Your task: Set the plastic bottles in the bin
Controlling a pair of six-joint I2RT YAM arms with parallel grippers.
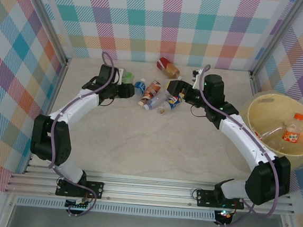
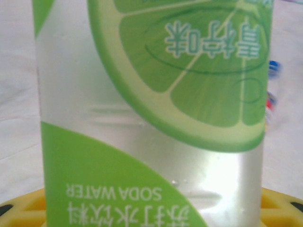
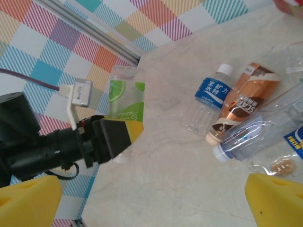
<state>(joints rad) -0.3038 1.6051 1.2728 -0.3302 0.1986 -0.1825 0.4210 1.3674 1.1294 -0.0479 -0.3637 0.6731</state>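
A clear bottle with a green lime label (image 2: 156, 94) stands between the yellow pads (image 2: 281, 205) of my left gripper (image 1: 126, 86), which is shut on it. The same green bottle (image 3: 126, 97) shows in the right wrist view with a left pad across it. Near it lie a blue-labelled bottle (image 3: 211, 94), a brown-labelled bottle (image 3: 244, 101) and a clear bottle (image 3: 265, 135). My right gripper (image 3: 151, 203) is open over the right end of that cluster (image 1: 155, 95). The pale-yellow bin (image 1: 258, 109) at the right holds an orange-capped bottle (image 1: 293, 129).
A larger bottle with brown liquid (image 1: 168, 67) lies near the back wall. The checked walls and metal frame posts (image 1: 51, 41) close in the table on three sides. The bin overhangs the right edge of the table.
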